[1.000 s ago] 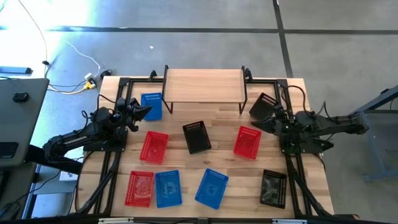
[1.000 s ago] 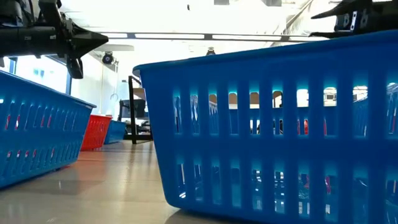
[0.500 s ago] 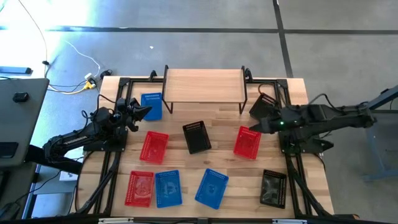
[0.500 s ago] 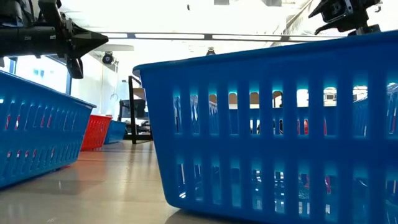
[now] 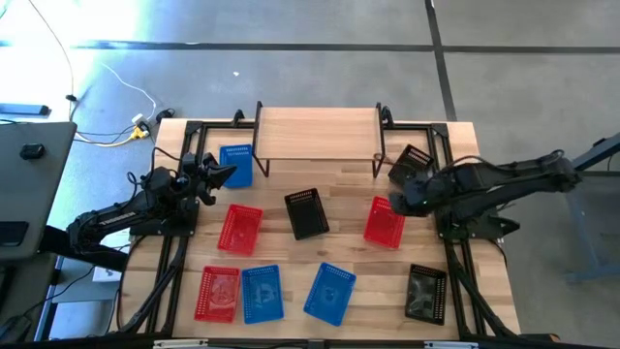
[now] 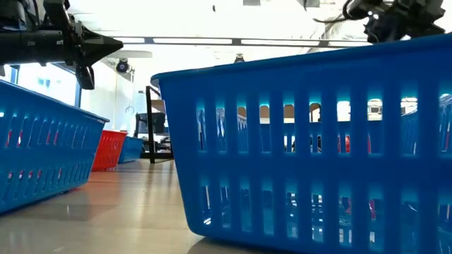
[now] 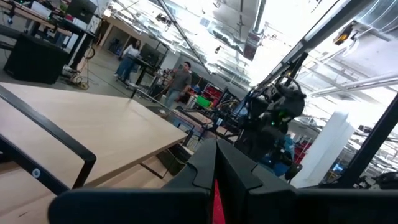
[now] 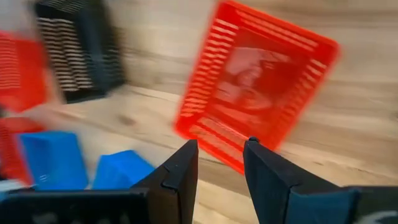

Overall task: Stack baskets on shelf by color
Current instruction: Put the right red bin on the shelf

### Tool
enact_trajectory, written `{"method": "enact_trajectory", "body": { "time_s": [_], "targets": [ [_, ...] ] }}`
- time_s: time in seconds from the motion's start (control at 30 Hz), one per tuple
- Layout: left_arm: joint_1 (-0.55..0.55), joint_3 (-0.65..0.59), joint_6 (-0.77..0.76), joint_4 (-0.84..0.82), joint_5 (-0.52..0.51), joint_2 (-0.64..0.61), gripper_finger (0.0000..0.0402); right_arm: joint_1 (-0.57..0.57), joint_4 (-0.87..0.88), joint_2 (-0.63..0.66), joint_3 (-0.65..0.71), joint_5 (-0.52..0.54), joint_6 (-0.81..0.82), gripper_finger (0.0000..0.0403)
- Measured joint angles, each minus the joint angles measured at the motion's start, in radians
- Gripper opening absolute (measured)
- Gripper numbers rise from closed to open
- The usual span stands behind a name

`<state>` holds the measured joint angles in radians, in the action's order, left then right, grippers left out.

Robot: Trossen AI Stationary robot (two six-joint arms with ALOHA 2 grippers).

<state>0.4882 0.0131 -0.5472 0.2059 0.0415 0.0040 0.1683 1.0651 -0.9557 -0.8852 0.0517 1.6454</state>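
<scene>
One red basket (image 8: 252, 87) just beyond right end effector (image 8: 221, 146), fingers parted, empty.

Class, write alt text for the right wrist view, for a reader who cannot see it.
The open right gripper hangs above a red basket lying on the wooden table. Farther off lie a black basket and two blue baskets.

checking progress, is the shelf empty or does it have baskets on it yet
Empty: the high view shows the shelf top as bare wood, with every basket on the table.
</scene>
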Motion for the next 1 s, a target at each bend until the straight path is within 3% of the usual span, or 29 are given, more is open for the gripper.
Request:
{"method": "enact_trajectory", "body": {
  "time_s": [0.47, 1.0],
  "targets": [
    [0.000, 0.000, 0.000, -0.003, 0.001, 0.000, 0.0000, 0.097, 0.080, -0.192, 0.000, 0.011, 0.195, 0.0114],
    [0.000, 0.000, 0.000, -0.004, 0.001, 0.000, 0.0000, 0.123, 0.038, -0.464, 0.000, -0.001, 0.217, 0.0114]
  ]
}}
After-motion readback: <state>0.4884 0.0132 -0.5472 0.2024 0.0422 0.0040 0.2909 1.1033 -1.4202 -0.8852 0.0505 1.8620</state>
